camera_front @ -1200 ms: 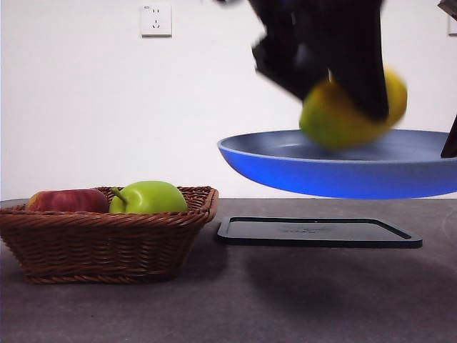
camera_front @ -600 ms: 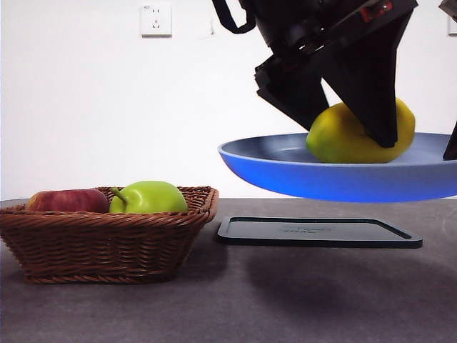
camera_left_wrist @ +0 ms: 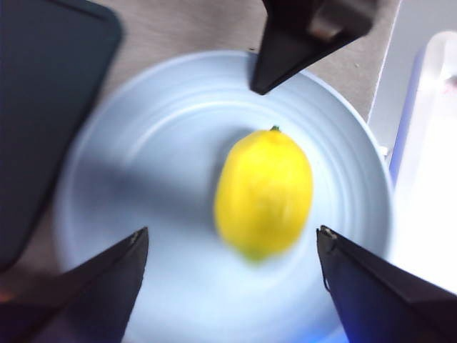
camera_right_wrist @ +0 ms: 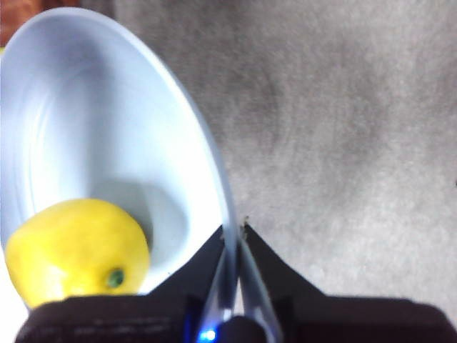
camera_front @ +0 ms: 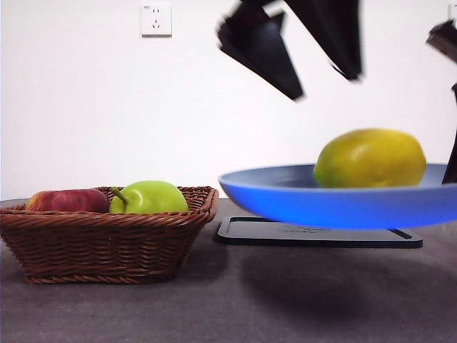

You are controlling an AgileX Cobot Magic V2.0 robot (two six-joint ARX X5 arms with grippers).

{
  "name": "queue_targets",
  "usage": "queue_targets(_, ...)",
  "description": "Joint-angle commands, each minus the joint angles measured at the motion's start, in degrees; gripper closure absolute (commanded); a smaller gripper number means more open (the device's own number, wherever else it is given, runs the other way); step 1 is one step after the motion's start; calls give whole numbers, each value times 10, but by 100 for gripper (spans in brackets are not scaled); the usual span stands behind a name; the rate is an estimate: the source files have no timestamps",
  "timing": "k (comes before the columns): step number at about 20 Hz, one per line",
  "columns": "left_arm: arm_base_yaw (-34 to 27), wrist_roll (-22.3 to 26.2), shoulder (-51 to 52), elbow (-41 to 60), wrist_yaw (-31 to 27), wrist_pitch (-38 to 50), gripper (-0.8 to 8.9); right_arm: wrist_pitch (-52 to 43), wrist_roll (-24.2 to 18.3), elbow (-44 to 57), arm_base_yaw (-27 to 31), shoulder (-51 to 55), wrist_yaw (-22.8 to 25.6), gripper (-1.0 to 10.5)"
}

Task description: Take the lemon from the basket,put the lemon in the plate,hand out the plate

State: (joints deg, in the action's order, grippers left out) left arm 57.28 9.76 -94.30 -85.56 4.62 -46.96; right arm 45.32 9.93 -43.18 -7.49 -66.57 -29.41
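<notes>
The yellow lemon [camera_front: 370,158] [camera_left_wrist: 264,193] [camera_right_wrist: 75,246] lies loose in the light-blue plate [camera_front: 285,200] [camera_left_wrist: 143,164] [camera_right_wrist: 86,121], which hangs in the air above the table. My right gripper [camera_right_wrist: 233,239] [camera_front: 451,161] [camera_left_wrist: 285,68] is shut on the plate's rim and carries it. My left gripper [camera_front: 326,86] [camera_left_wrist: 230,231] is open above the lemon, its jaws spread wide and touching nothing. The brown wicker basket [camera_front: 107,239] stands on the table at the left.
A red apple [camera_front: 68,201] and a green stemmed fruit [camera_front: 148,198] lie in the basket. A flat black tray [camera_front: 318,233] [camera_left_wrist: 43,107] lies on the table behind the plate. A wall socket [camera_front: 156,20] sits on the white wall behind.
The left gripper opened, let go of the lemon and rose. The plate with the lemon in it sank lower towards the table.
</notes>
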Motion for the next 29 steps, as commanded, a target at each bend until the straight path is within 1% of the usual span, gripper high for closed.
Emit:
queue_targets(1, -13, -5, 28, -11, -2, -30, 403, -14, 8, -19, 1, -40, -5, 943)
queue_targets(4, -39, -5, 81, -11, -2, -68, 403, -38, 8, -64, 12, -104, -3, 943)
queue_targets(8, -67, -5, 149, -11, -2, -111, 403, -59, 8, -162, 31, -206, -2, 943)
queue_targets(12, -85, -7, 203, -11, -2, -151, 403, -102, 30, -260, 41, -311, -1, 943)
queue_targets(15, -94, -8, 225, -11, -3, -162, 403, -120, 38, -307, 44, -371, -1, 943)
queue_targets(20, -94, -10, 229, -10, -2, -170, 403, -157, 51, -323, 52, -435, -2, 943)
queue_targets(24, -94, -10, 229, -11, -2, -170, 403, -156, 50, -323, 59, -445, 9, 943)
queue_targets(26, -94, -10, 229, -10, -2, -170, 403, -149, 45, -323, 60, -445, 10, 913)
queue_targets(27, -94, -10, 229, -11, -2, -170, 403, -144, 36, -323, 60, -445, 15, 905)
queue_targets(29, -94, -10, 229, -11, -2, -170, 403, -141, 30, -323, 60, -445, 46, 905)
